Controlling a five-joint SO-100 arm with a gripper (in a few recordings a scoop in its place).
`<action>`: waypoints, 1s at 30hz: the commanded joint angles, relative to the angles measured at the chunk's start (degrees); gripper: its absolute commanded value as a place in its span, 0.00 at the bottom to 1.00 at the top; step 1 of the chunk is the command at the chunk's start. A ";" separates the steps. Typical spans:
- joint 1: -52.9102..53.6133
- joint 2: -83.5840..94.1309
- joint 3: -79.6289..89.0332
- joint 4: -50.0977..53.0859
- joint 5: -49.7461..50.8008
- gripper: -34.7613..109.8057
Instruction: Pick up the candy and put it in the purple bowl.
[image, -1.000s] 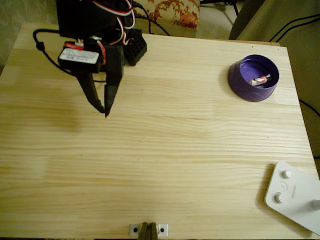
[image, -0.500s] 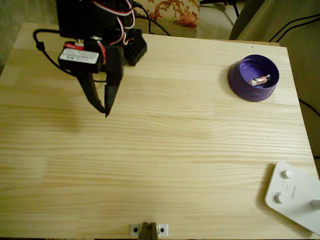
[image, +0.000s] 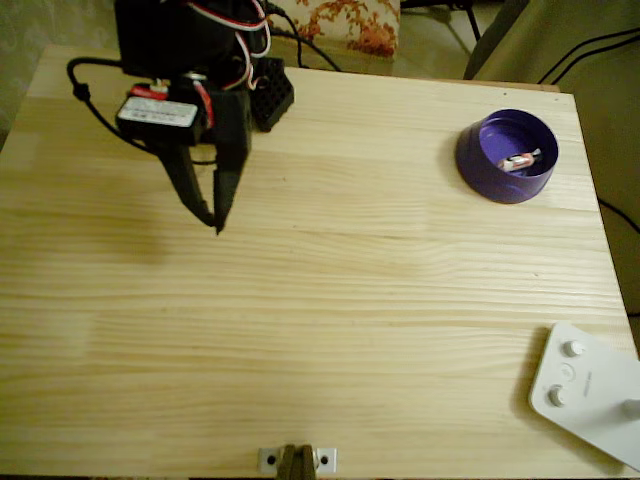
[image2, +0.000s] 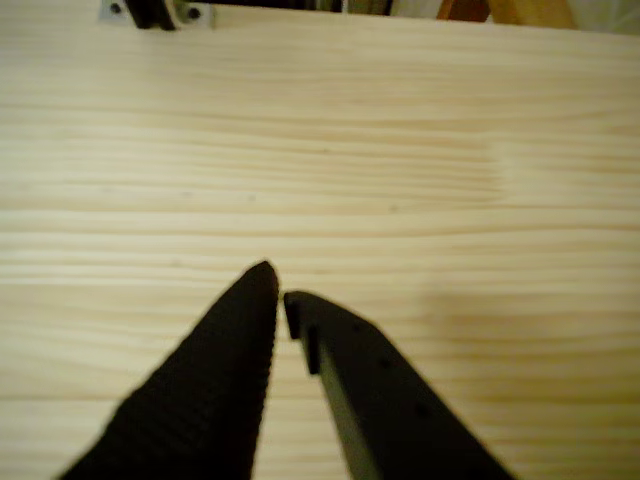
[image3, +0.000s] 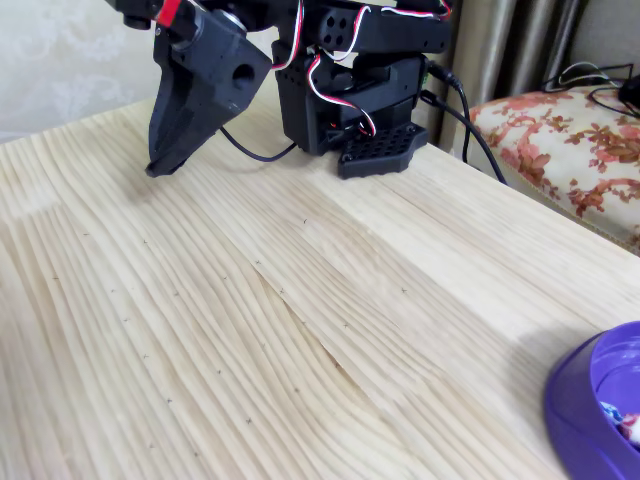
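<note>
The candy (image: 519, 160) lies inside the purple bowl (image: 478, 165) at the table's back right in the overhead view, pinkish-white with twisted ends. In the fixed view the purple bowl (image3: 590, 410) shows at the bottom right corner, with a bit of the candy (image3: 630, 428) inside. My black gripper (image: 214, 222) hangs over bare wood at the back left, far from the bowl. Its jaws meet at the tips with nothing between them. The gripper (image2: 277, 287) shows the same over wood grain in the wrist view, and the gripper (image3: 158, 168) points down at the table.
A flat white device with knobs (image: 585, 393) lies at the front right corner. A small metal bracket (image: 296, 460) sits on the front edge. The arm's base (image3: 345, 85) and a black cable (image: 85, 85) occupy the back left. A flowered cushion (image3: 570, 125) stands beyond the table.
The gripper has shifted very slightly to the right in the overhead view. The candy and bowl have not moved.
</note>
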 joint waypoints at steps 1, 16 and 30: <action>-3.43 3.96 -0.35 -0.44 0.79 0.24; -2.55 3.96 -0.26 -0.53 0.88 0.24; -2.55 3.96 -0.26 -0.53 0.88 0.24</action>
